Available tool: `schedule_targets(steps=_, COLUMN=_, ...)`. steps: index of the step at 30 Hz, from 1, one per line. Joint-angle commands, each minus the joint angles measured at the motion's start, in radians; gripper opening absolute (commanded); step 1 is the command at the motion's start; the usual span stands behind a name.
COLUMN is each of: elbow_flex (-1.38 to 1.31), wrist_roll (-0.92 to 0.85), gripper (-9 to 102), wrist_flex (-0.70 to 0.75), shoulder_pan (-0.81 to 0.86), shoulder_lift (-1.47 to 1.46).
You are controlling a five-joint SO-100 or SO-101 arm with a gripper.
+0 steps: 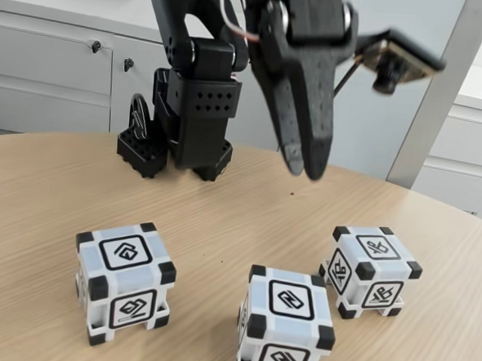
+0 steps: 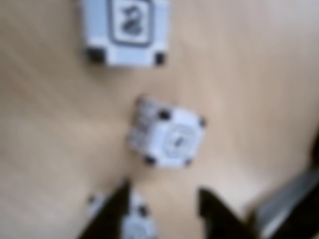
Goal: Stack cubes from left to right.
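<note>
Three white cubes with black corners stand apart on the wooden table in the fixed view: a left cube (image 1: 124, 278), a middle cube (image 1: 287, 321) nearest the front, and a right cube (image 1: 371, 270). My black gripper (image 1: 305, 170) hangs in the air well above them, behind the middle and right cubes, fingers pointing down and holding nothing. The blurred wrist view has one cube (image 2: 127, 30) at the top, another cube (image 2: 167, 135) in the middle, and a third cube (image 2: 133, 225) partly behind the left finger. There the gripper (image 2: 163, 190) stands open, with bare table between its fingertips.
The arm's black base (image 1: 187, 132) sits at the back of the round wooden table (image 1: 43, 201). White cabinets (image 1: 52, 62) stand behind the table. The table's curved edge runs down the right side.
</note>
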Motion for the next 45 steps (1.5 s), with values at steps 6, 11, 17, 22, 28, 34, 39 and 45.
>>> schedule_targets(steps=6, elbow_flex=-0.057, wrist_roll=0.003, gripper=24, wrist_flex=-0.015, shoulder_pan=-0.009, shoulder_lift=-0.097)
schedule_targets(steps=11, elbow_flex=-0.058, wrist_roll=0.044, gripper=29, wrist_flex=-0.017, shoulder_pan=-0.025, shoulder_lift=-0.176)
schedule_targets(steps=17, elbow_flex=-0.057, wrist_roll=0.144, gripper=36, wrist_flex=-0.017, shoulder_pan=-0.183, shoulder_lift=-0.195)
schedule_targets(steps=22, elbow_flex=-0.057, wrist_roll=0.261, gripper=44, wrist_flex=-0.017, shoulder_pan=-0.216, shoulder_lift=-0.198)
schedule_targets(steps=28, elbow_flex=-0.061, wrist_roll=0.393, gripper=46, wrist_flex=-0.020, shoulder_pan=-0.218, shoulder_lift=-0.270)
schedule_targets(steps=34, elbow_flex=-0.133, wrist_roll=0.420, gripper=45, wrist_flex=-0.109, shoulder_pan=-0.218, shoulder_lift=-0.348)
schedule_targets(steps=39, elbow_flex=-0.178, wrist_roll=0.440, gripper=46, wrist_flex=-0.118, shoulder_pan=-0.233, shoulder_lift=-0.407)
schedule_targets(steps=45, elbow_flex=-0.202, wrist_roll=0.456, gripper=46, wrist_flex=-0.117, shoulder_pan=-0.350, shoulder_lift=-0.443)
